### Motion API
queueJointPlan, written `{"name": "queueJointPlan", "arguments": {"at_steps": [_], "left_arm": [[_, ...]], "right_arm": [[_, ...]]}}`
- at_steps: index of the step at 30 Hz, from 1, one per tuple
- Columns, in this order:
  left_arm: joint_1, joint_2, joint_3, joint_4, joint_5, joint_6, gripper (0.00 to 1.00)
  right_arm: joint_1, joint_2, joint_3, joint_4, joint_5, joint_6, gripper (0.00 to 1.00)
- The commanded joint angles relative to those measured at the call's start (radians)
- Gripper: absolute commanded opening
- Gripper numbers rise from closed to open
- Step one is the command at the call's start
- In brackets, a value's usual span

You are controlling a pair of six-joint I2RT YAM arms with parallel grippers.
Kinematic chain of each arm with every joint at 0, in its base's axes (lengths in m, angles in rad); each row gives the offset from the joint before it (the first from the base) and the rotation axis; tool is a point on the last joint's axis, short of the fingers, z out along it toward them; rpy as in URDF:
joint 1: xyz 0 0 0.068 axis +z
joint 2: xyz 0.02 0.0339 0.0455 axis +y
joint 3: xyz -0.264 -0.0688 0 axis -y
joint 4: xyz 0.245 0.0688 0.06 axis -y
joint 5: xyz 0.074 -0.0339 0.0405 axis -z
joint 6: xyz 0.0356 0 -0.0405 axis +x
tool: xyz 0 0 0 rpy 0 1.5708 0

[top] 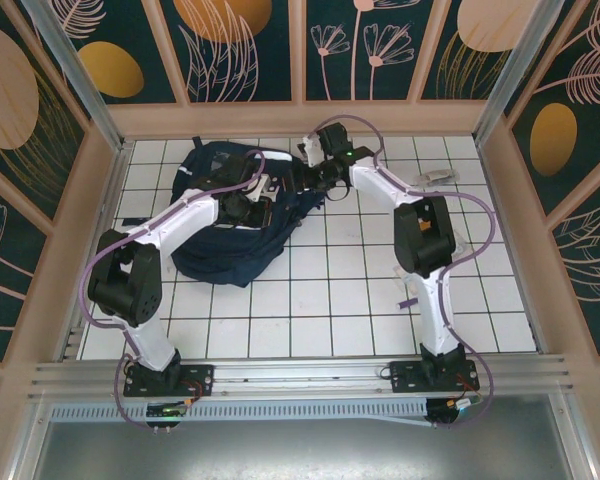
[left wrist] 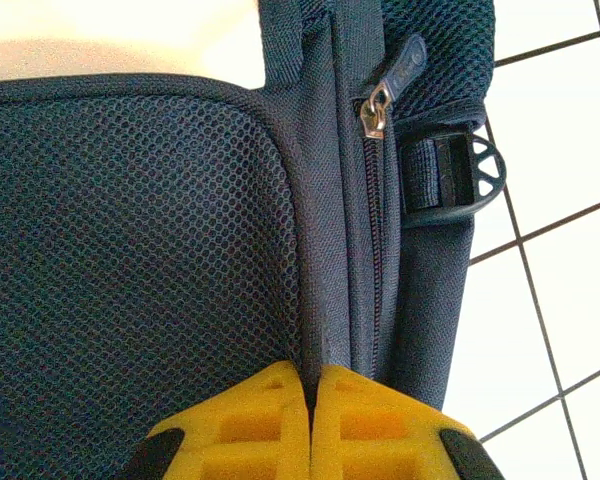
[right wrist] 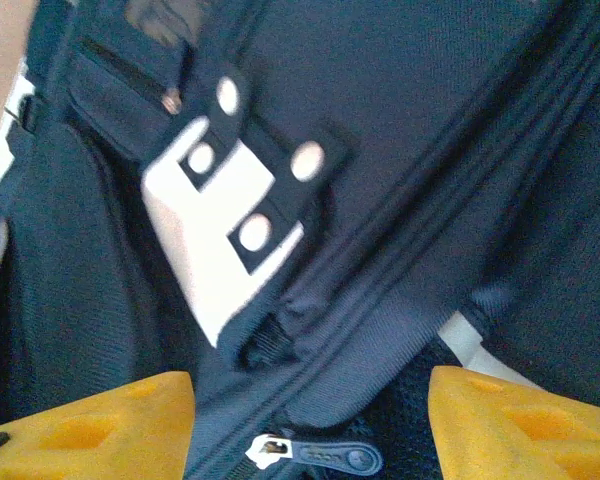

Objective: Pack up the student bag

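Overhead, the left arm [top: 170, 225] reaches from the near-left corner of the white tiled surface [top: 330, 300] toward the far-left corner. There the student bag [top: 220, 262] lies flat, navy and crumpled, its bulk left of the surface's midline and close to the far edge. Left tool [left wrist: 310, 388]: the two yellow fingers are pressed together, pinching a raised seam of the bag that runs straight into the slit between them. To the left of that seam spreads a dark mesh panel [left wrist: 130, 280]. To its right runs a closed zip with a metal slider [left wrist: 377, 108] near the top of the left wrist view, and beside it a webbing strap threaded through a dark plastic ring [left wrist: 477, 170] that overlaps the bare tiles. Farther right in the top view, the right arm [top: 425, 240] rises from the near edge, right of centre, and bends left over the bag's far-right side. Right tool [right wrist: 310, 400]: its yellow fingers stand spread wide, one at each lower corner of the right wrist view, with folds of navy fabric and a zip pull [right wrist: 325, 458] lying between them. Whether either finger touches the fabric cannot be told. Above them, a white-grey patch [right wrist: 220, 250] with round pale studs sits on the bag, blurred.
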Motion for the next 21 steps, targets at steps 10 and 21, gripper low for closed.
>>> {"name": "queueJointPlan", "arguments": {"at_steps": [10, 21], "left_arm": [[-0.004, -0.035, 0.064, -0.007, 0.081, 0.012, 0.00], [-0.003, -0.015, 0.103, -0.030, 0.082, 0.033, 0.00]], "right_arm": [[-0.009, 0.066, 0.029, -0.109, -0.271, -0.329, 0.58], [-0.017, 0.042, -0.048, -0.160, -0.309, -0.518, 0.55]]}}
